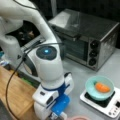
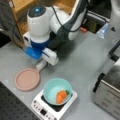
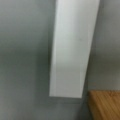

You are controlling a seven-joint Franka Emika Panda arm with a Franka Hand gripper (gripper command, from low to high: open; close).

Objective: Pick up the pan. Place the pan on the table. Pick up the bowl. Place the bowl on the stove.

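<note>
In a front view we see the bowl [image 1: 99, 88] sitting on the stove [image 1: 103, 101] at the right, an orange carrot-like piece [image 1: 102, 87] inside it, so that placement looks done. The arm's white and blue wrist hangs low at bottom centre, and the gripper [image 1: 55, 115] is cut off at the bottom edge; we cannot tell how its jaws stand. A sliver of the pan [image 1: 78, 118] peeks in beside it. The toaster oven [image 1: 87, 37] sits far behind, and a wooden block [image 1: 15, 96] lies at the left.

In a front view from the opposite side, the pan [image 2: 27, 79] lies flat on the table [image 2: 82, 62], just left of the stove [image 2: 53, 106]. The gripper [image 2: 41, 65] hovers by the pan's white handle [image 2: 37, 69], whether touching we cannot say. The bowl [image 2: 58, 91] rests centred on the burner.

In the wrist view we get a white bar, likely the pan's handle, over the grey table [image 3: 22, 60], with the wooden block [image 3: 105, 105] at the corner.
</note>
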